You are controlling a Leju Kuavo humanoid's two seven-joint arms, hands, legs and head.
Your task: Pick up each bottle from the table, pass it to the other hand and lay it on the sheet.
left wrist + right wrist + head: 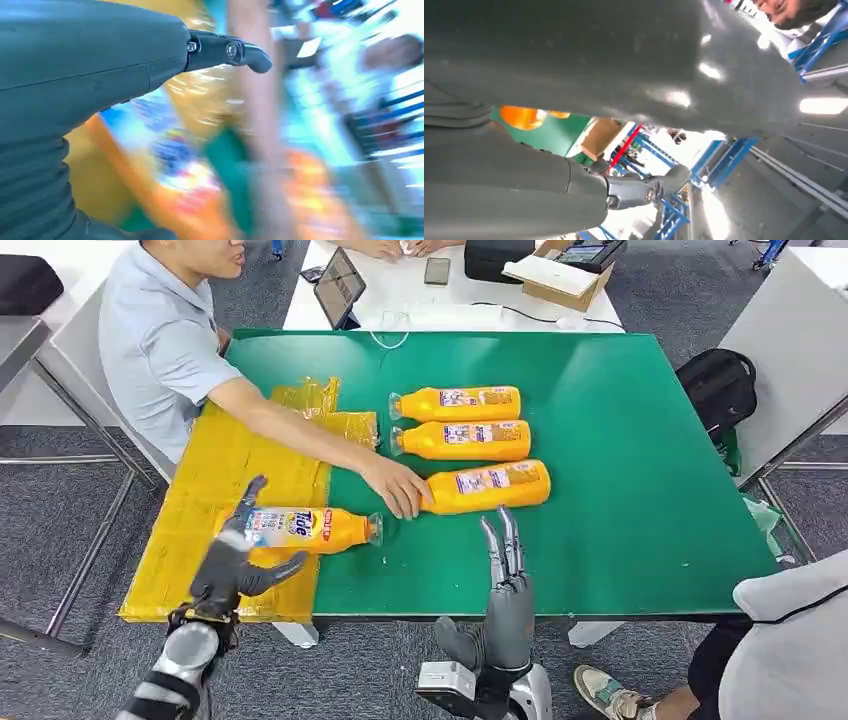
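The left hand (240, 558), fingers spread, hovers above 1 bottle (308, 529) lying crosswise over the yellow sheet (215, 502). To the right of the sheet, the right hand (508, 575), empty and straight-fingered, is nearest 3 more bottles (466, 435).

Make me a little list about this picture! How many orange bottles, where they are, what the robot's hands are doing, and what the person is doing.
Bottles: four, all lying on their sides
Bottle on sheet: rests on the yellow sheet, cap end reaching over the green table
Other bottles: top bottle, middle bottle and near bottle lie in a row on the green table
Left hand: above the bottle on sheet, fingers spread; not gripping it
Right hand: empty, fingers straight, near the table edge
Person's hand: touching the near bottle's cap end
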